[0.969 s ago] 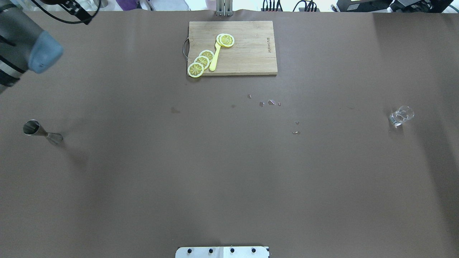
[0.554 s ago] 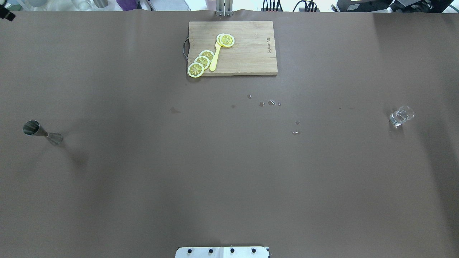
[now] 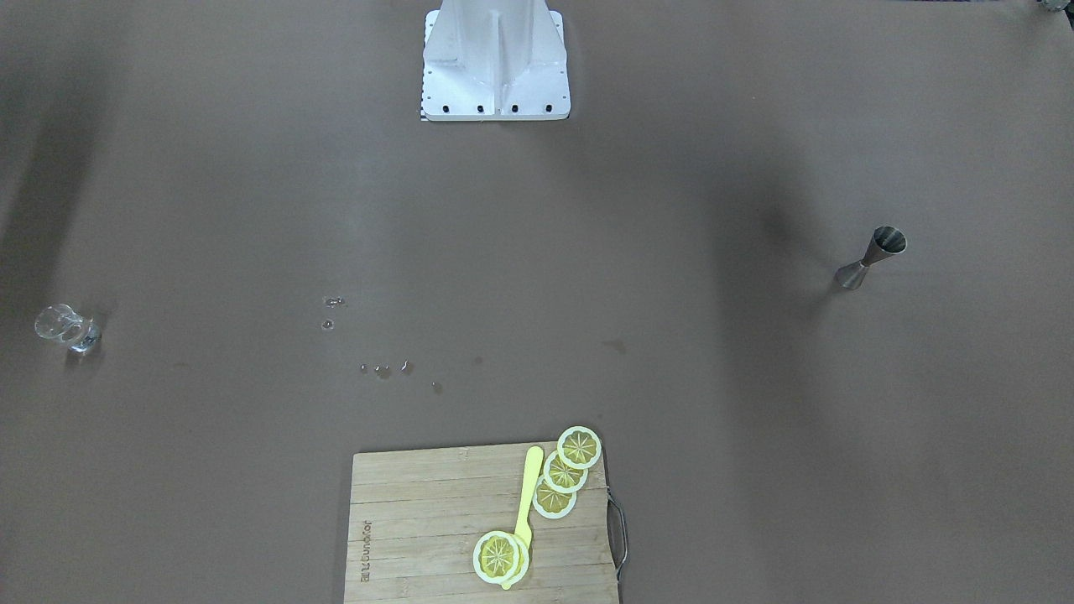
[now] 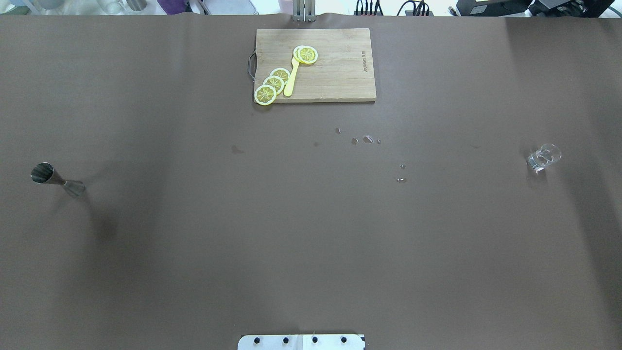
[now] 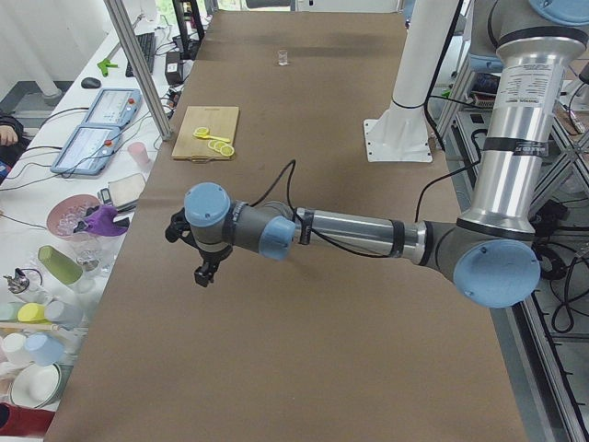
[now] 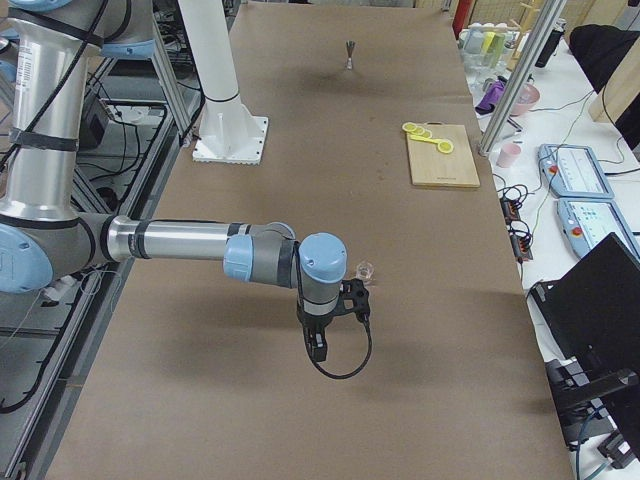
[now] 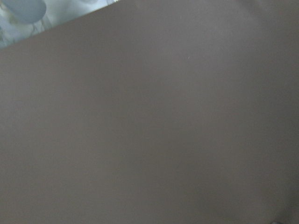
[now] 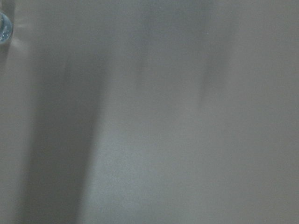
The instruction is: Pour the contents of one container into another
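1. The jigger (image 4: pixel 56 179) is noted upright, long axis vertical, at the robot's-left end of the table (image 4: pixel 311 253). The clear glass (image 4: pixel 544 157) stands at the opposite end, well apart.
2. The left gripper (image 5: pixel 204 272) is caught only by the left side camera, pointing down over that end. Whether its fingers are apart or together cannot be told.
3. The right gripper (image 6: pixel 318 345) is caught only by the right side camera, pointing down, with the glass just beside its wrist. Its state cannot be told either.
4. The left arm (image 5: pixel 350 230) is judged the nearer to the jigger. A sideways approach to the narrow waist is judged to be needed.
5. The jigger's exact bearing from the left gripper cannot be fixed. It is not seen in the left side view, perhaps hidden behind the arm.
6. Both wrist views are blurred. Only a sliver of glass is cut off at the right wrist view's edge. The jigger's contents cannot be made out.
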Controlling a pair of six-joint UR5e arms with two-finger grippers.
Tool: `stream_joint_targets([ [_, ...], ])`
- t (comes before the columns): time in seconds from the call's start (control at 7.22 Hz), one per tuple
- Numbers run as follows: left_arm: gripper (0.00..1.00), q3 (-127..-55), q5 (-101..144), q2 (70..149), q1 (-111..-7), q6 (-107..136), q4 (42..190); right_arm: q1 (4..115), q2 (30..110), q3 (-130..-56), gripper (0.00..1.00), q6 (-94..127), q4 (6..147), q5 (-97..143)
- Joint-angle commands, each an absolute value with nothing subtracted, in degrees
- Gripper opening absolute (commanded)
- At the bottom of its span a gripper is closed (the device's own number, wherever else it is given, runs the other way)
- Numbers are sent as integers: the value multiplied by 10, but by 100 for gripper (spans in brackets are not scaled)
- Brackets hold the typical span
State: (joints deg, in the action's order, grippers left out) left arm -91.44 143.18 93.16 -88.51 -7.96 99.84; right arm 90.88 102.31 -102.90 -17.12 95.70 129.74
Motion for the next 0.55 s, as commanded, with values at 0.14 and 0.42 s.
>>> stream_joint_targets([
  [0.14, 97, -972, 1365, 846, -920, -85, 882, 903, 1025, -1013, 100, -170, 950, 1324],
  [0.42, 98, -973, 1318, 822, -938, -115, 850, 903, 1024, -1019, 100, -170, 949, 1329],
])
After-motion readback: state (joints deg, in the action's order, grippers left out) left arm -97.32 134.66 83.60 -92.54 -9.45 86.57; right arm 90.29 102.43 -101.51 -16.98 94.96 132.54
